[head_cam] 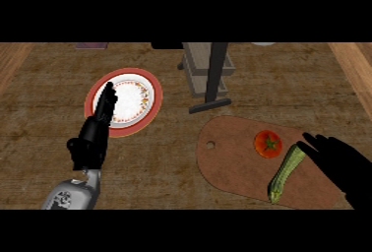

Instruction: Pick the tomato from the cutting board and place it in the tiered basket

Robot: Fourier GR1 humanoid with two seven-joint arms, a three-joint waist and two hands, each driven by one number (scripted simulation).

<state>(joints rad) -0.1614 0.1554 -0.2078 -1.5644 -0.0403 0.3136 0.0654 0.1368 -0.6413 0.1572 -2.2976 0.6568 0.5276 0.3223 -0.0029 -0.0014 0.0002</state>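
Note:
A red tomato (267, 143) with a green stem lies on the brown cutting board (232, 167) at the right. Beside it on the board is a green stalk-like vegetable (285, 172). My right hand (340, 160) comes in from the lower right, open with its fingers straight, their tips just right of the vegetable and apart from the tomato. At the back centre stands the tiered basket (207, 69), grey shelves on a dark post. My left hand (94, 133) is open, its fingers pointing up over a plate.
A white plate (125, 101) with a red rim and patterned border sits at the left, partly under my left hand. Wooden edges run along both sides of the counter (44, 98). A small dark object (92, 46) lies at the back left.

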